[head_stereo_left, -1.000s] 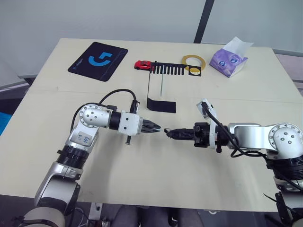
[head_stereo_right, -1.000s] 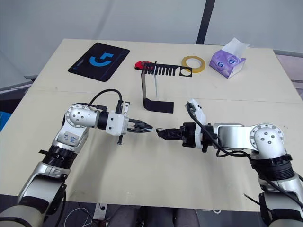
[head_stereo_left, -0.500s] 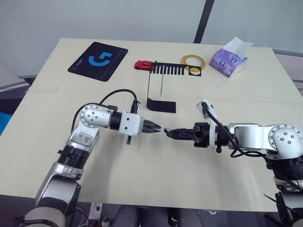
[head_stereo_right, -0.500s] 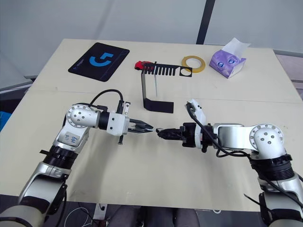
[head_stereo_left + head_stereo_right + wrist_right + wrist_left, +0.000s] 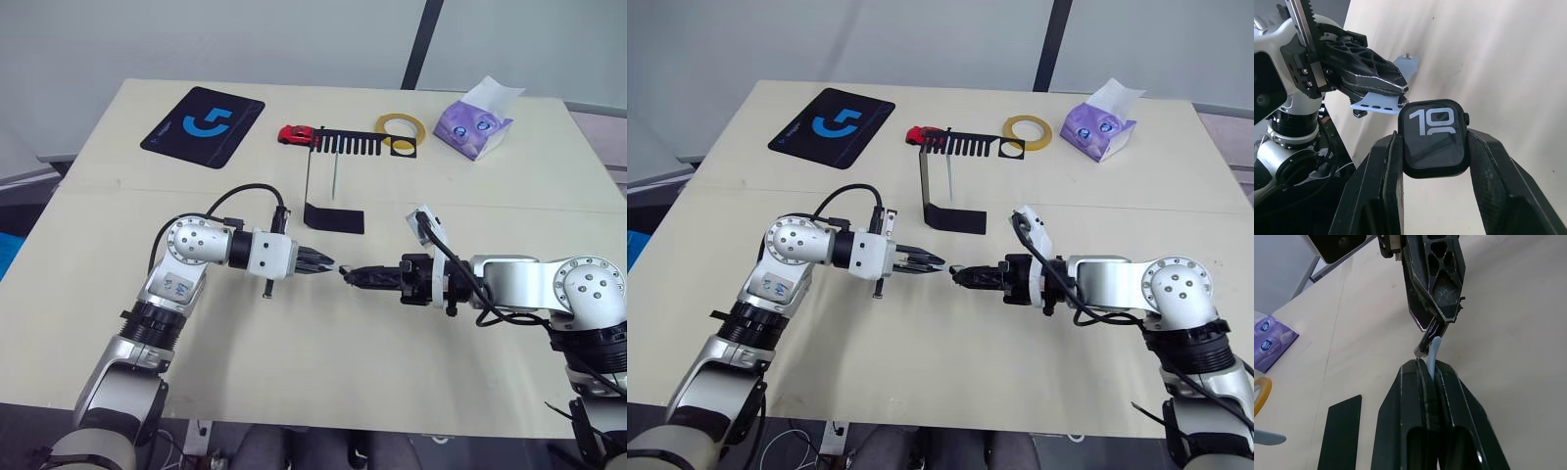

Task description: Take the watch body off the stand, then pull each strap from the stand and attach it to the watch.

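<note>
My left gripper (image 5: 330,265) is shut on a pale grey-blue strap (image 5: 1434,348), whose end pokes out past the fingertips. My right gripper (image 5: 350,276) faces it from the right, shut on the watch body (image 5: 1435,136), a black case whose screen shows white digits. The strap's end (image 5: 1377,104) lies right beside the watch body's edge; I cannot tell whether they touch. Both grippers meet above the table's middle, just in front of the stand (image 5: 333,216), whose comb-toothed top bar (image 5: 357,143) stands behind.
Along the far side lie a black mat with a blue logo (image 5: 203,125), a red toy car (image 5: 296,134) by the stand's bar, a yellow tape ring (image 5: 401,126) and a purple tissue pack (image 5: 473,122).
My left gripper has stayed in place with the strap, the gap to the watch body unchanged. The right gripper has stayed in place.
</note>
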Motion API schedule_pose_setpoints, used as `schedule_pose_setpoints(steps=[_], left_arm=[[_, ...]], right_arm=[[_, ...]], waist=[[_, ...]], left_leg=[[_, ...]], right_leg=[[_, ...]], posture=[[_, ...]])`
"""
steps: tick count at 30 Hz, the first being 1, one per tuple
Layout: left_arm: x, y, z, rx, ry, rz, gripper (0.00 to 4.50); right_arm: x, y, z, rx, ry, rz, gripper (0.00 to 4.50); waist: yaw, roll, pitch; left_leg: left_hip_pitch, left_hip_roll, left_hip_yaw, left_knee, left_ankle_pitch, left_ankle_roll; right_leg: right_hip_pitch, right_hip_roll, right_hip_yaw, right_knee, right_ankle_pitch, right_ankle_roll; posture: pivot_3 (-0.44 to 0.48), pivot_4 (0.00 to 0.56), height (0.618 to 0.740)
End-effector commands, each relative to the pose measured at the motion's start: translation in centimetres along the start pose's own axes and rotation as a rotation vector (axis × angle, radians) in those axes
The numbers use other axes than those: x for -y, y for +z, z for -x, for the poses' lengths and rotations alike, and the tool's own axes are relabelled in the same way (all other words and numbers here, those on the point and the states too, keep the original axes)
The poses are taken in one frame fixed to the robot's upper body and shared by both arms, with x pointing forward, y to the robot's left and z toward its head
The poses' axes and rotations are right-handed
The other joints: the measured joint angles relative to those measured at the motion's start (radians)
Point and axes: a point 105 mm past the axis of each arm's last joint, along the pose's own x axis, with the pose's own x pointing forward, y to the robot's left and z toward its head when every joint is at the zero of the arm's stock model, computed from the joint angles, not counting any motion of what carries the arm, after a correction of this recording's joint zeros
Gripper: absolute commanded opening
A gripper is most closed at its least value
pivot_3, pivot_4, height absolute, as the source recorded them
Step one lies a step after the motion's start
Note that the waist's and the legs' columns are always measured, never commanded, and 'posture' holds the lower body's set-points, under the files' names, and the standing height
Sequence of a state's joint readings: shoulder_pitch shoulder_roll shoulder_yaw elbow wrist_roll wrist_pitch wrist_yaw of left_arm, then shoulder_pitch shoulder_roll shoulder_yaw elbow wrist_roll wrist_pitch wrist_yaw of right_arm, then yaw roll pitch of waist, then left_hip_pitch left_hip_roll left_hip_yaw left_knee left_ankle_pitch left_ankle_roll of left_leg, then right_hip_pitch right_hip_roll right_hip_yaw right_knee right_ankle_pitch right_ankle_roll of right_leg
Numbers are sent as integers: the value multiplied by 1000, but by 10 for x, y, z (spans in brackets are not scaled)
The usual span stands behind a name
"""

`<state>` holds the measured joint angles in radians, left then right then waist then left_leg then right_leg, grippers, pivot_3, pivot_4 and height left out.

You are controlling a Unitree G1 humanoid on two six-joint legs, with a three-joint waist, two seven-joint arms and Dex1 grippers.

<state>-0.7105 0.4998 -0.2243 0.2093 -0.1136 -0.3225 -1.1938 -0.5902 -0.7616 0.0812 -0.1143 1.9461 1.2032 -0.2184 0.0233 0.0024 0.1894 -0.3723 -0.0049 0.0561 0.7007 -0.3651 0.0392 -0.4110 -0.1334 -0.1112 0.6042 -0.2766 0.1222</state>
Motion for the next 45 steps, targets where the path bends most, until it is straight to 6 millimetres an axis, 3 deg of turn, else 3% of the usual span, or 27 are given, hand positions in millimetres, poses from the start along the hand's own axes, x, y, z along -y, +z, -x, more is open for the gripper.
schedule_pose_setpoints(steps=[1,29,45], left_arm=[[-6,9,-1,19,10,-39,0],[0,12,-9,21,-2,-37,0],[-1,7,-2,-16,1,-36,0]], right_arm=[[-12,0,1,6,46,26,1495],[-17,9,-3,55,82,9,1495],[-9,8,4,54,38,3,1495]], waist=[[0,0,0],[0,0,0],[0,0,0]], left_leg=[[0,0,0,0,0,0],[0,0,0,0,0,0],[0,0,0,0,0,0]], right_leg=[[0,0,0,0,0,0],[0,0,0,0,0,0],[0,0,0,0,0,0]], posture=[[0,150,738],[0,150,738],[0,150,738]])
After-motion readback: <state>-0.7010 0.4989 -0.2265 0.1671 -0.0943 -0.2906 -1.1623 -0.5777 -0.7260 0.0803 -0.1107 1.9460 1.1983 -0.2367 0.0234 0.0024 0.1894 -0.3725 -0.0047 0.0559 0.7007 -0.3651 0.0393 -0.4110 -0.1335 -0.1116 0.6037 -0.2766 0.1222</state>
